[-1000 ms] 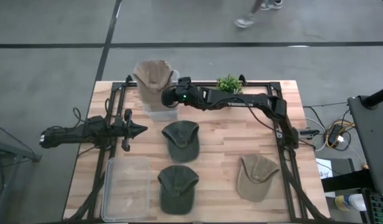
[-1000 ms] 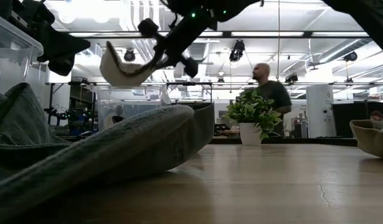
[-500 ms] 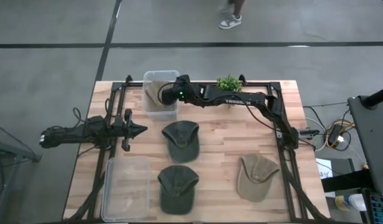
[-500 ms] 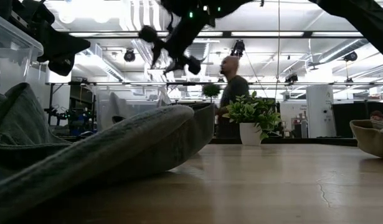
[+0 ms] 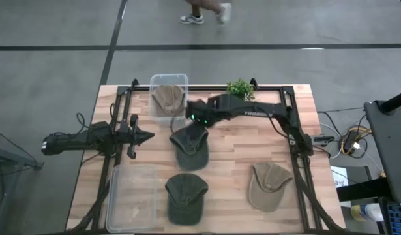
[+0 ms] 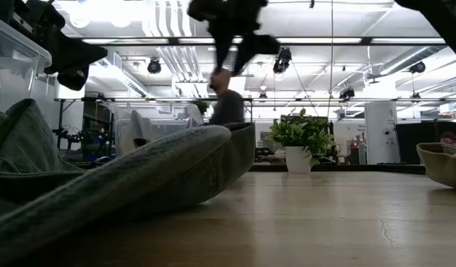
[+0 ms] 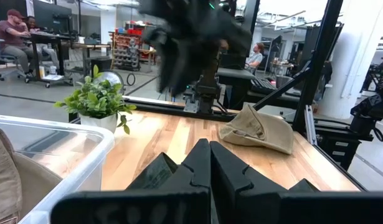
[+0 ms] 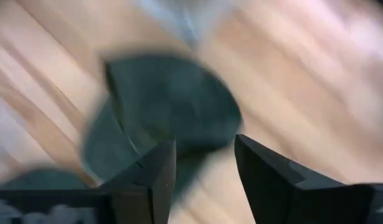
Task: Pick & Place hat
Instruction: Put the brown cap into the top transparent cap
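A tan hat [image 5: 168,98] lies inside the clear bin [image 5: 180,79] at the table's far edge. My right gripper [image 5: 195,118] hovers open, holding nothing, just past the far end of a dark green hat [image 5: 189,147] lying on the table's middle; the right wrist view shows that hat [image 8: 172,109] below the spread fingers. A second dark green hat [image 5: 186,196] and another tan hat [image 5: 268,185] lie nearer the front. My left gripper [image 5: 148,137] waits shut at the left side.
A small potted plant [image 5: 239,88] stands at the far edge, right of the bin. A clear flat tray [image 5: 132,196] lies at the front left. The black frame rails [image 5: 297,140] run along both sides. A person walks on the floor beyond the table.
My right gripper has opened above the bin and let go of the tan hat, which has dropped into the bin. It has then swung toward the table's near edge and a little right, ending over the middle dark green hat.
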